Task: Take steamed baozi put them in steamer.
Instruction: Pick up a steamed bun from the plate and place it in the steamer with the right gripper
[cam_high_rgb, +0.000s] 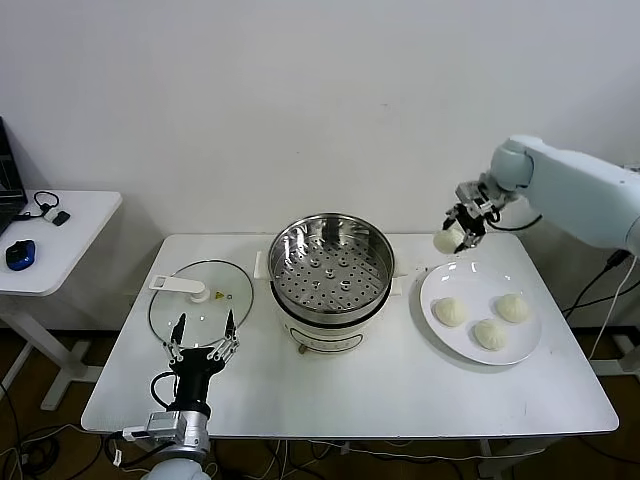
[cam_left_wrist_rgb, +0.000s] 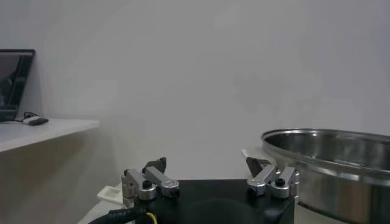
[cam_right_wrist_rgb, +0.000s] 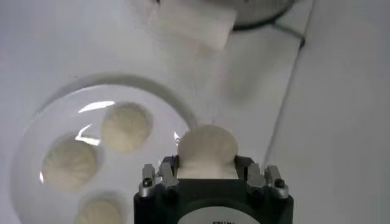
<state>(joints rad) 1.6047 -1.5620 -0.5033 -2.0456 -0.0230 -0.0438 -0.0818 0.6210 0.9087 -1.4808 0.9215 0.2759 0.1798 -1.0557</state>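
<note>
My right gripper (cam_high_rgb: 461, 232) is clamped on one baozi (cam_high_rgb: 447, 240), lifted clear above the plate (cam_high_rgb: 443, 284) for carrying to the steamer (cam_high_rgb: 331, 262). Three buns (cam_high_rgb: 489, 333) wait below; left gripper (cam_high_rgb: 203, 336) idles open.

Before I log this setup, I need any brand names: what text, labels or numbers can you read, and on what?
None can be read in full.
Right gripper body, below the held baozi: cut-off print at the picture edge, illegible.
Steamer base: small mark at the front, too small to read.
Glass lid: small yellow mark, no readable text.
</note>
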